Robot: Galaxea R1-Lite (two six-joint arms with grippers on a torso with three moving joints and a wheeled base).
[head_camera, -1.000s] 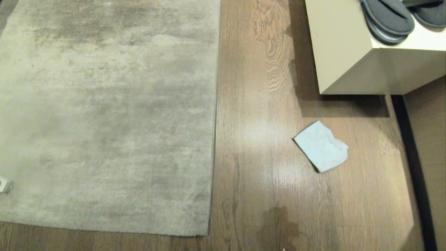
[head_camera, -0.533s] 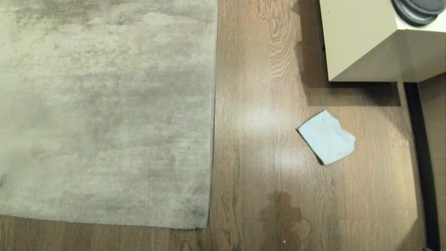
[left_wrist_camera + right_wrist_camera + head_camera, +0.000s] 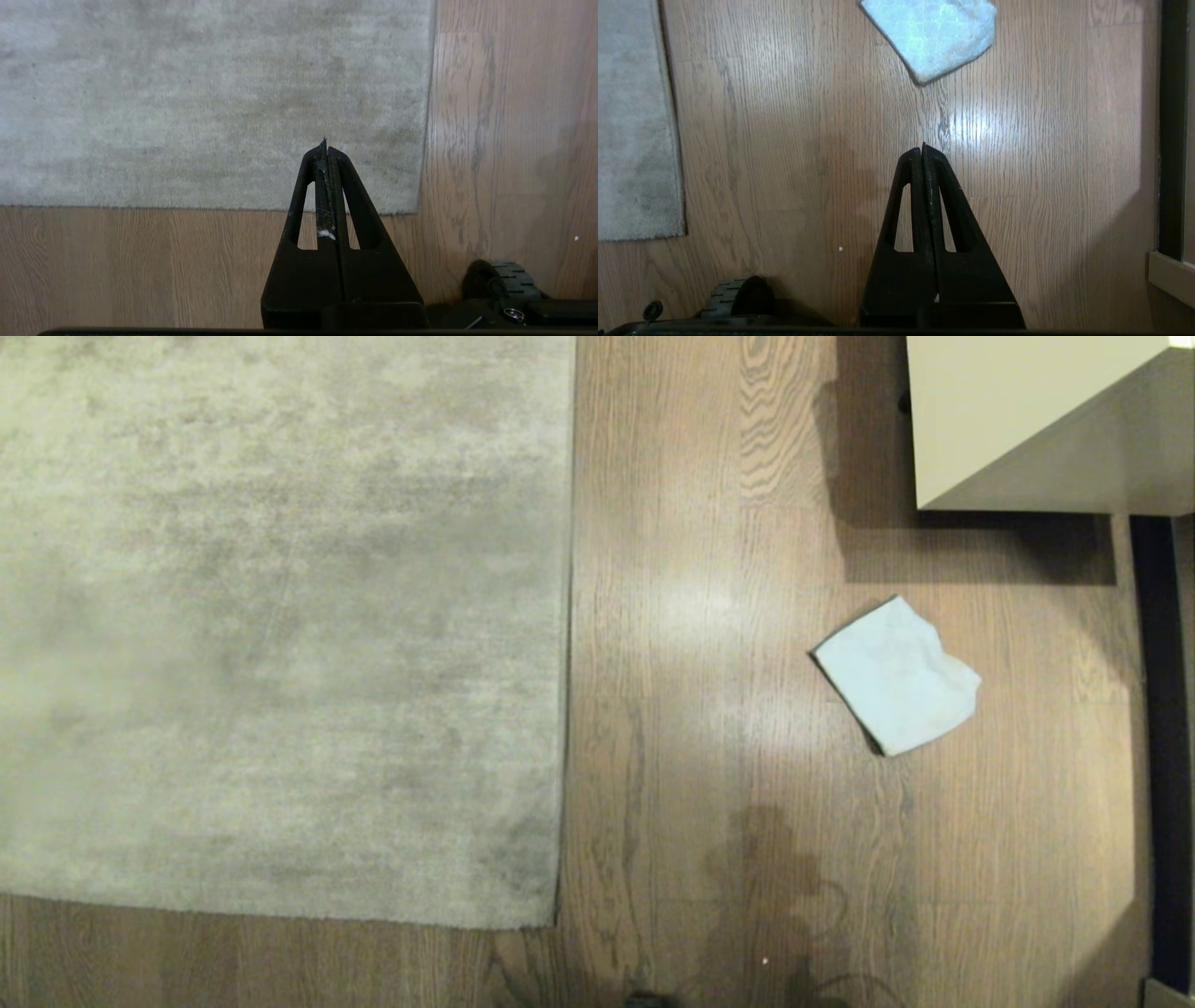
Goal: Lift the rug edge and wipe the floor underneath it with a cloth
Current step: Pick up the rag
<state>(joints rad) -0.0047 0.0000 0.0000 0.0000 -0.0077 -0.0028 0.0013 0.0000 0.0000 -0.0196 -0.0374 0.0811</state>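
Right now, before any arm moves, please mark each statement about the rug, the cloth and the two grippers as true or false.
1. The cloth lies on the rug. False: it lies on the bare floor, apart from the rug edge.
2. The rug edge lies flat. True.
3. The right gripper holds the cloth. False: it is shut and empty.
4. The left gripper is shut. True.
5. A pale cabinet stands beyond the cloth. True.

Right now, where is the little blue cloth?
In the head view the cloth lies flat on the floor, right of the rug edge, just below the cream cabinet.
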